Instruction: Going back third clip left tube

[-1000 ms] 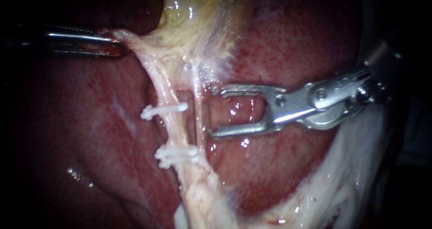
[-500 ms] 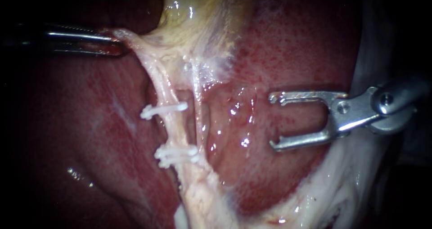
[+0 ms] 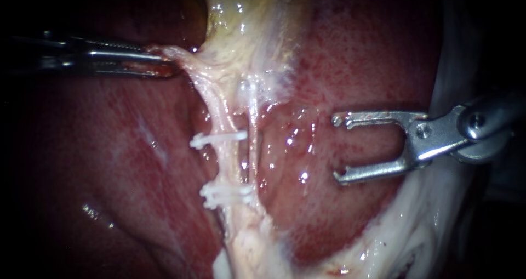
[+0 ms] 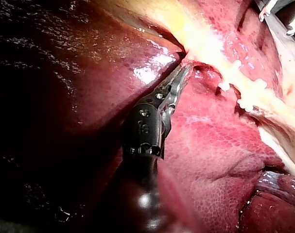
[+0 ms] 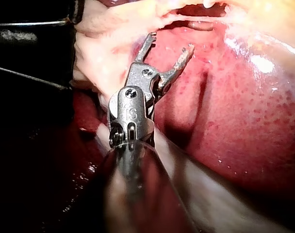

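Observation:
The pale left tube (image 3: 222, 120) runs down from the yellowish gallbladder (image 3: 246, 21) and carries white clips: one upper clip (image 3: 219, 140) and a close lower pair (image 3: 226, 194). A thinner right tube (image 3: 253, 131) lies just beside it. My left instrument (image 3: 161, 65) is shut on pale tissue at the top of the tubes, as the left wrist view also shows (image 4: 183, 73). My right instrument (image 3: 338, 146) hangs well to the right of the tubes over the liver, its jaws wide open and empty. The right wrist view shows the same open jaws (image 5: 170, 41).
Dark red liver (image 3: 109, 164) surrounds the tubes on both sides. White fatty tissue (image 3: 416, 224) runs along the lower right beneath my right instrument. In the left wrist view the clips (image 4: 242, 99) lie beyond and beside the left jaws.
My right instrument drew back to the right, away from the tubes, with its jaws still open. My left instrument shifted right with its tissue, carrying the tubes and clips a little rightward.

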Action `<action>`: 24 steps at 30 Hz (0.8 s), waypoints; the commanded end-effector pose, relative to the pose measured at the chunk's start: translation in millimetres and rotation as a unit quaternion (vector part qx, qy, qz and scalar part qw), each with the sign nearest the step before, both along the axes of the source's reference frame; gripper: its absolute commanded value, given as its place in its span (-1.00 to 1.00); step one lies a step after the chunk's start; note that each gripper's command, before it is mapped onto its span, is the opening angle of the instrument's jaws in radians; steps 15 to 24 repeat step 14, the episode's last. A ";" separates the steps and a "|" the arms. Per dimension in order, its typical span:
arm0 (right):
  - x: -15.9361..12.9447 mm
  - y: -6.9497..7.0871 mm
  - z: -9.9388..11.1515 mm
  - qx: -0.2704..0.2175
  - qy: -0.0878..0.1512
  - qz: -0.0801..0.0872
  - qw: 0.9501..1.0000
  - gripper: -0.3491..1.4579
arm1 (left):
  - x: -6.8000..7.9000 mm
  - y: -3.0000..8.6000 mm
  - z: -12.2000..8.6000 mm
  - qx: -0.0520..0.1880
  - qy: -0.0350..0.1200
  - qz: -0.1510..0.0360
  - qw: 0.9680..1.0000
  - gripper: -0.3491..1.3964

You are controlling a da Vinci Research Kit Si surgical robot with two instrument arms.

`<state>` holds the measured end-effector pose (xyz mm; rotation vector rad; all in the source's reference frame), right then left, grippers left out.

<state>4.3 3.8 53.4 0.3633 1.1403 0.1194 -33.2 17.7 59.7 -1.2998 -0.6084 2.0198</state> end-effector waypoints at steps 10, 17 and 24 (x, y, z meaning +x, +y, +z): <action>-0.2 -0.1 0.0 0.000 0.000 0.000 1.000 -0.06 | -0.5 -0.3 0.6 0.002 -0.004 0.006 1.000 -1.00; -0.1 -0.1 0.0 -0.003 0.001 -0.001 1.000 -0.06 | -0.2 -0.3 0.4 0.003 -0.005 0.008 1.000 -1.00; -0.1 -0.1 0.0 -0.003 0.001 -0.001 1.000 -0.06 | -0.2 -0.3 0.4 0.003 -0.005 0.008 1.000 -1.00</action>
